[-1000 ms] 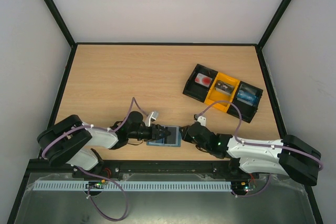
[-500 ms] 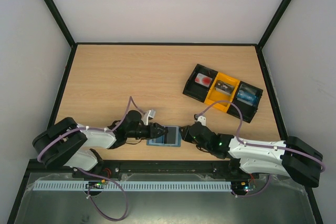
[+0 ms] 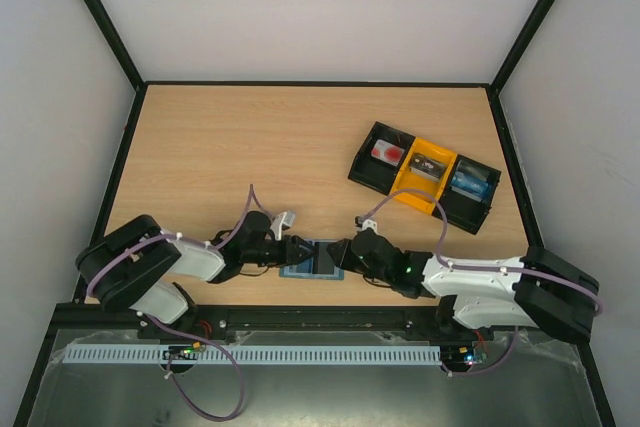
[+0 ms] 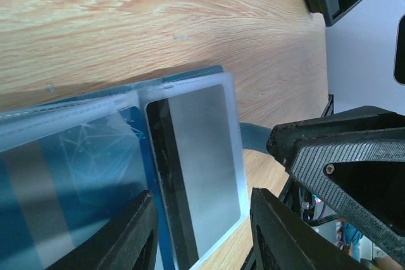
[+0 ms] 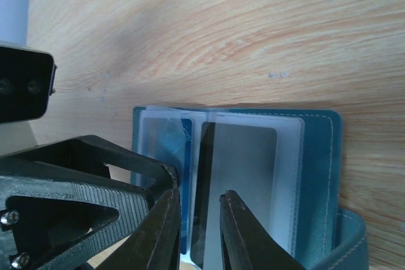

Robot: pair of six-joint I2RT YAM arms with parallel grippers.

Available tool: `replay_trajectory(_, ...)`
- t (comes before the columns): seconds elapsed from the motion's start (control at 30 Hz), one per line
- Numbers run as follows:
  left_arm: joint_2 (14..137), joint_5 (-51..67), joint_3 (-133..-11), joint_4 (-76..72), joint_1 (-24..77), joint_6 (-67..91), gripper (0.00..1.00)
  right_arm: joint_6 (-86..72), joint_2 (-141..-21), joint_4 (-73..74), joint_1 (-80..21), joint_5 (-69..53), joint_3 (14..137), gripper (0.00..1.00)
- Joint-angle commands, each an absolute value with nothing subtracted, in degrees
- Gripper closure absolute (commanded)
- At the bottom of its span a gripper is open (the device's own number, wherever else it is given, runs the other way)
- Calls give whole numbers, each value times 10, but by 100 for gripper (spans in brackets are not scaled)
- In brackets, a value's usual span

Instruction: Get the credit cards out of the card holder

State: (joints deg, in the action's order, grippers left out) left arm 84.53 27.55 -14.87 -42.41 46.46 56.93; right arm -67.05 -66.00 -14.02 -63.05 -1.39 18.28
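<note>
Black jaws of the left gripper (image 4: 202, 197) stand half open astride a grey card (image 4: 202, 150) sleeved in the open card holder (image 3: 318, 259). Jaws of the right gripper (image 5: 200, 191) are nearly closed over it; whether they grip cannot be told. A blue card (image 5: 185, 150) fills the adjoining sleeve. The holder lies at the bench (image 3: 250, 147) near edge. The tray (image 3: 412, 197) holds small items.

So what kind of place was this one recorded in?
Likely a lab robot test cell: a wooden tabletop boxed in by plain white walls on a black frame, with staged props, a card holder and a three-compartment tray.
</note>
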Motion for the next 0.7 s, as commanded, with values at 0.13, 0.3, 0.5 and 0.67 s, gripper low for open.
replay_trajectory(0.13,885,271,-143,-448,460,559,58,-671,-727,-171,-634,-40,192,82)
replay_trajectory(0.3,889,268,-143,-440,456,557,59,-675,-746,-172,-634,-42,185,82)
replay_trajectory(0.5,891,269,-143,-439,455,557,59,-680,-753,-162,-634,-32,173,82)
replay_trajectory(0.67,895,274,-142,-449,455,561,62,-694,-751,-184,-634,-34,149,82)
